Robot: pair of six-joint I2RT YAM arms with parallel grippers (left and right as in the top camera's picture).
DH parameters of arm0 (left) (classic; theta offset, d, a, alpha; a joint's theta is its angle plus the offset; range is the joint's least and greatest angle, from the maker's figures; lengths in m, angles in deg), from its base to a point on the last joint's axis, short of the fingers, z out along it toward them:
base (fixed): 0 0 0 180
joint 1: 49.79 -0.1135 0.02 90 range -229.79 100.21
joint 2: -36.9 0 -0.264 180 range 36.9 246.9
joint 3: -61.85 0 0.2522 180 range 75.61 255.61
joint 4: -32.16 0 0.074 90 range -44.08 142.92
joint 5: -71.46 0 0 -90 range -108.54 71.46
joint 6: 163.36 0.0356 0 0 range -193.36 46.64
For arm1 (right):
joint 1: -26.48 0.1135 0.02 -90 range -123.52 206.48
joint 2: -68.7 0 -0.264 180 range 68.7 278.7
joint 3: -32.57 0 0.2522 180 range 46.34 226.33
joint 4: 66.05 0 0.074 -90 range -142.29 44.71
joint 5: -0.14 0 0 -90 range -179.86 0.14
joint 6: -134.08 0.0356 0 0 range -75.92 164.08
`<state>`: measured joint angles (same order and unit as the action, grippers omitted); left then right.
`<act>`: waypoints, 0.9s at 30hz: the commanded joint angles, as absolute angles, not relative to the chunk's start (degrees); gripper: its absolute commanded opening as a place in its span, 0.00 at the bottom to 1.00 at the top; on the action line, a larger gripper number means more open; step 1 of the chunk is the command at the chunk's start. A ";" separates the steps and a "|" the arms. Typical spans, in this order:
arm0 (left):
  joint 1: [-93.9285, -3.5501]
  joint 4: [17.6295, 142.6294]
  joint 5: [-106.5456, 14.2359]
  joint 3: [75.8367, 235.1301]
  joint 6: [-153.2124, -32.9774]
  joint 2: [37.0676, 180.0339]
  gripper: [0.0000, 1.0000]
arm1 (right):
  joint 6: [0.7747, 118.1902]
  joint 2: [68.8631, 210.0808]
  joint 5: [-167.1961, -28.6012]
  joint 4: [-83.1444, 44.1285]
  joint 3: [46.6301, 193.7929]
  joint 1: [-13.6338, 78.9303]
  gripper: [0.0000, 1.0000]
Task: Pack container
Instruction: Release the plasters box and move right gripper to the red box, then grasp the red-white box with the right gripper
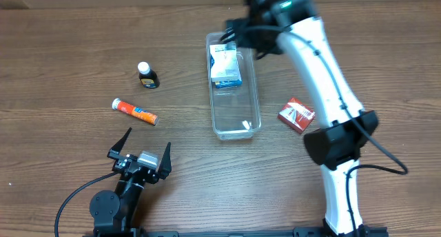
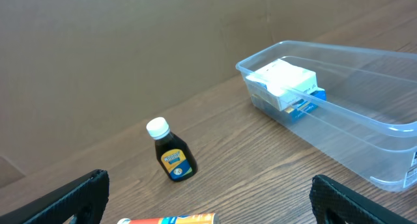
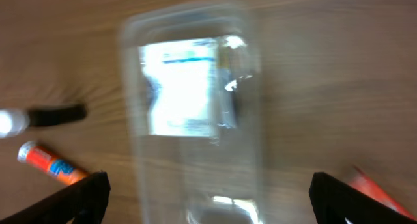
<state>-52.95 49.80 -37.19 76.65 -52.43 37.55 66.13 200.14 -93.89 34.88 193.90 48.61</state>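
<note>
Clear container [image 1: 234,116] lies lengthwise mid-table on the wood. A white box [image 1: 225,66] on top of a blue box sits inside at the container's far end; the near half holds nothing but a small white speck. Right gripper [image 1: 238,32] hangs over the container's far end, fingers [image 3: 78,198] spread wide with nothing between them; the right wrist view is blurred. Left gripper [image 1: 147,140] is off the container's near left corner, well apart from it, fingers [image 2: 71,198] also spread and empty. A small dark bottle [image 1: 147,76] with a white cap stands left of the container, and an orange tube [image 1: 135,111] lies left of it too, nearer the left gripper. A red box [image 1: 296,114] lies just right of the container's near end.
</note>
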 commanded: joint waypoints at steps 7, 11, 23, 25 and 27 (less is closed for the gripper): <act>-53.41 49.78 -37.02 76.43 -53.22 37.18 1.00 | 68.60 199.68 -103.07 44.81 195.06 28.13 1.00; -53.43 49.78 -37.02 76.43 -53.22 37.18 1.00 | 62.85 191.44 -96.62 44.78 183.74 27.89 1.00; -53.43 49.78 -37.02 76.43 -53.22 37.18 1.00 | 65.32 181.10 -86.59 31.25 138.89 27.70 1.00; -53.43 49.78 -37.02 76.43 -53.22 37.18 1.00 | 59.33 181.10 -88.16 27.01 135.00 27.96 1.00; -53.43 49.78 -37.02 76.43 -53.22 37.18 1.00 | 51.22 181.10 -90.61 22.75 132.92 28.38 1.00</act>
